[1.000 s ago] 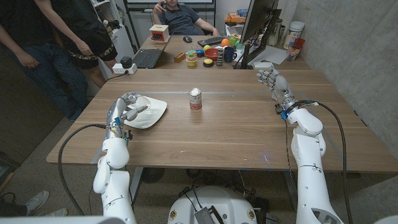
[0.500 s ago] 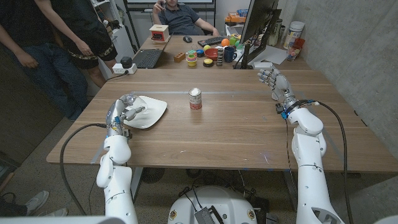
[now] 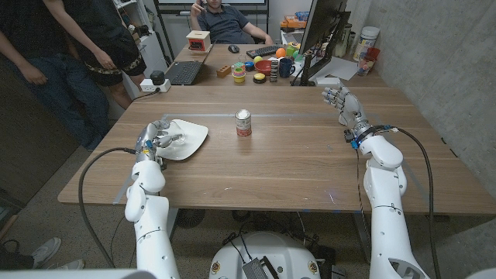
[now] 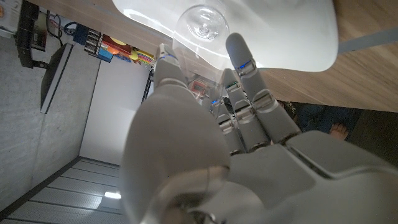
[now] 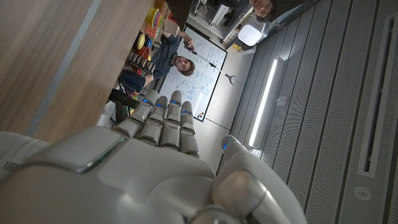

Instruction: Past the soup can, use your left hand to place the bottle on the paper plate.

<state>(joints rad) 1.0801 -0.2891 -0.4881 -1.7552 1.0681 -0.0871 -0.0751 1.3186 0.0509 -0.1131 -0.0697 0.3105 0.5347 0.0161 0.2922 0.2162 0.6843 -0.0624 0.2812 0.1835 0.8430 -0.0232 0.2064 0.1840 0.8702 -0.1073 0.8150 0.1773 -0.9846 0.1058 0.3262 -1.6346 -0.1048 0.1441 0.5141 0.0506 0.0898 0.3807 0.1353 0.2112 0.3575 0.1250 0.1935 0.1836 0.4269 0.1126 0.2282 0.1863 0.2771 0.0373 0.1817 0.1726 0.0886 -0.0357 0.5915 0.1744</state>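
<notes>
Two hands are over the wooden desk [image 3: 294, 155]. The left hand [image 3: 155, 140] is at the left rim of the paper plate [image 3: 188, 138], its fingers [image 4: 244, 62] grasping the clear bottle [image 4: 200, 28]; the wrist view shows the bottle between thumb and fingers, its far end over the white plate. Whether the bottle touches the plate I cannot tell. The soup can [image 3: 243, 122] stands upright well apart from those fingers, out toward the desk's middle beyond the plate. The right hand [image 3: 342, 103] is held up at the far right of the desk, its fingers released and holding nothing. People stand and sit behind the desk, near a laptop [image 3: 184, 72].
</notes>
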